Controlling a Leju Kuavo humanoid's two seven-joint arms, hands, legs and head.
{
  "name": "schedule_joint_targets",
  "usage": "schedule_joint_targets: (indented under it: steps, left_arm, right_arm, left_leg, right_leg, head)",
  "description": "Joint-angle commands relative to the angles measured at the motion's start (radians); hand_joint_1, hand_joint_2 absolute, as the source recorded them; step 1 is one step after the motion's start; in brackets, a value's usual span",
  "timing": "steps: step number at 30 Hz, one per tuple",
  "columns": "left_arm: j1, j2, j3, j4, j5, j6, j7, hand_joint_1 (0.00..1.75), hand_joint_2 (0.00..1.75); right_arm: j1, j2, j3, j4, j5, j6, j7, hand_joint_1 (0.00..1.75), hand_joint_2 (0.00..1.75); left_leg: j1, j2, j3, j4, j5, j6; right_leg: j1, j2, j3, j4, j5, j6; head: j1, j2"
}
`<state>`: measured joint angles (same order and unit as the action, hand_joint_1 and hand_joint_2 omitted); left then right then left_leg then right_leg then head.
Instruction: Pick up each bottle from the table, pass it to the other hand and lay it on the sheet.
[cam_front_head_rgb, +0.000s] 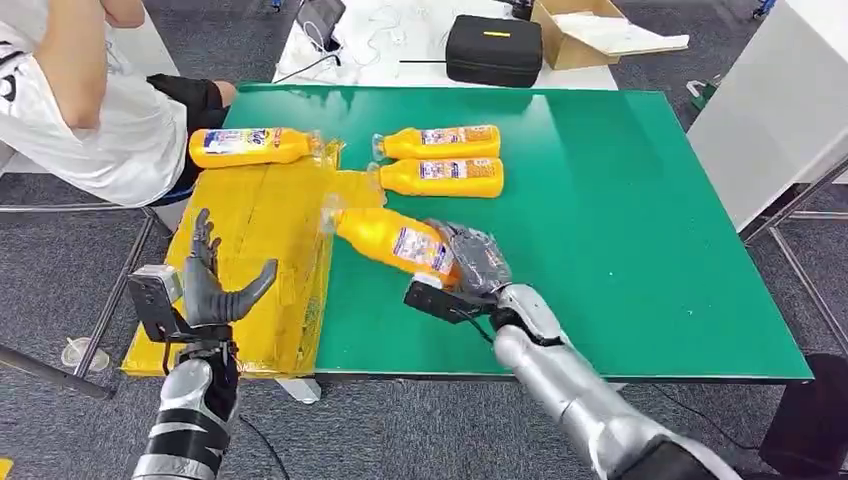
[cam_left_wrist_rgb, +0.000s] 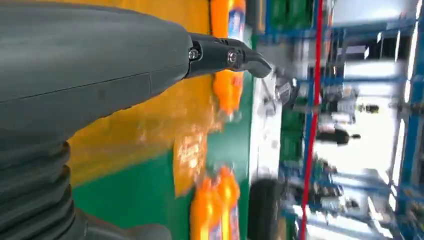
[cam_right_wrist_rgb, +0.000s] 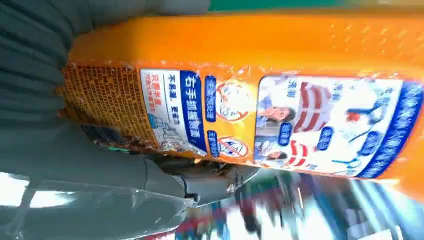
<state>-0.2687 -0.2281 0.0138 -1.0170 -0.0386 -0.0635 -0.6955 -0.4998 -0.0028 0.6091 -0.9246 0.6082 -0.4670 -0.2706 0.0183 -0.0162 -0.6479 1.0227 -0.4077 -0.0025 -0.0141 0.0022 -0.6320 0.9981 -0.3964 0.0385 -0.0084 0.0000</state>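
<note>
My right hand (cam_front_head_rgb: 472, 262) grips an orange bottle (cam_front_head_rgb: 393, 240) by its base end, holding it tilted above the green table (cam_front_head_rgb: 620, 220), cap toward the yellow sheet (cam_front_head_rgb: 255, 240). Up close the bottle (cam_right_wrist_rgb: 260, 95) shows its printed label, my fingers (cam_right_wrist_rgb: 165, 185) wrapped around it. My left hand (cam_front_head_rgb: 212, 285) stands open, fingers spread upward, over the sheet's near left part; its thumb (cam_left_wrist_rgb: 220, 55) shows in the left wrist view. One orange bottle (cam_front_head_rgb: 250, 146) lies on the sheet's far edge. Two more bottles (cam_front_head_rgb: 437, 142) (cam_front_head_rgb: 440, 177) lie side by side on the table.
A seated person in a white shirt (cam_front_head_rgb: 80, 110) is at the far left beside the table. Behind the table stand a black case (cam_front_head_rgb: 494, 48) and a cardboard box (cam_front_head_rgb: 585, 30). A white cabinet (cam_front_head_rgb: 770, 110) stands at the right.
</note>
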Motion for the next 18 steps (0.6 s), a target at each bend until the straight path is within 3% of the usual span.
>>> schedule_joint_targets:
  steps: [1,8,13,18]
  left_arm:
    - [0.008,-0.033,-0.092,-0.046,0.154,-0.166,0.104,0.00,1.75]
    - [0.016,-0.011,-0.168,-0.048,0.285,-0.288,0.161,0.00,1.75]
    - [0.014,-0.004,-0.239,-0.039,0.337,-0.368,0.178,0.00,1.75]
    - [-0.002,0.002,-0.273,-0.027,0.321,-0.362,0.173,0.00,1.75]
  right_arm:
    - [0.244,0.115,-0.392,-0.430,-0.088,-0.141,-0.207,1.75,1.75]
    - [0.239,0.134,-0.410,-0.306,-0.128,-0.077,-0.286,1.75,1.75]
    - [0.209,0.166,-0.335,-0.117,-0.089,-0.002,-0.328,1.75,1.75]
    - [0.184,0.196,-0.238,-0.004,-0.027,0.025,-0.336,1.75,1.75]
  left_leg:
    - [0.000,-0.004,0.001,0.001,-0.002,0.001]
    - [-0.002,-0.001,0.000,-0.001,-0.002,0.002]
    - [-0.001,0.003,0.007,-0.002,-0.003,0.002]
    - [0.000,0.002,0.002,-0.001,-0.002,0.001]
  right_leg:
    - [0.001,-0.005,0.003,0.000,-0.003,-0.001]
    - [-0.001,-0.001,0.000,-0.001,-0.001,-0.001]
    - [0.000,0.000,0.006,-0.002,-0.001,-0.003]
    - [0.000,0.001,0.001,-0.001,0.000,-0.001]
  head:
    - [0.000,0.000]
    - [0.000,0.000]
    - [0.000,0.000]
    - [0.000,0.000]
